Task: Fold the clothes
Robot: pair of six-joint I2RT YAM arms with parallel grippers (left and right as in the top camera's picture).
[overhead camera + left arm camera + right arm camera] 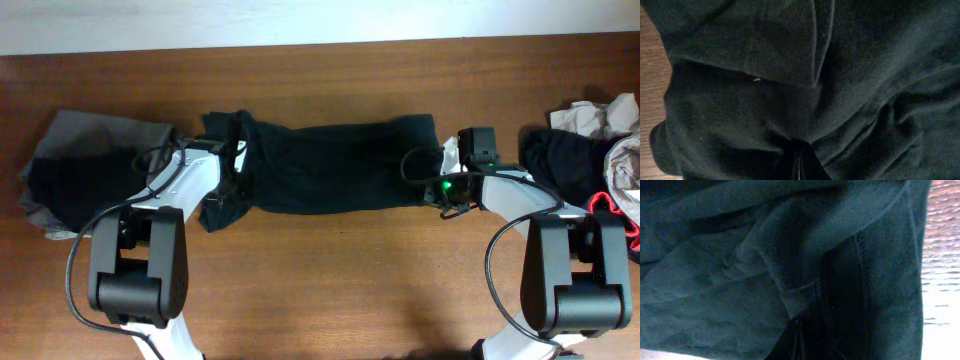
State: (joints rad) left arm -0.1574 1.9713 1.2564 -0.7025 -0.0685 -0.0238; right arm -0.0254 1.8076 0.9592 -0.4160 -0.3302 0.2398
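A black T-shirt (335,165) lies as a long band across the middle of the table, stretched between my two grippers. No white logo shows. My left gripper (232,185) is shut on the shirt's left end; the left wrist view shows black cloth (805,75) pinched between its closed fingers (799,162). My right gripper (443,180) is shut on the shirt's right end; the right wrist view shows cloth and a stitched hem (862,265) bunched at its closed fingers (797,340).
A heap of grey and black clothes (80,165) lies at the far left. Another heap with black, beige and red-trimmed garments (590,160) lies at the far right. The wooden table (340,290) runs to a white wall at the back.
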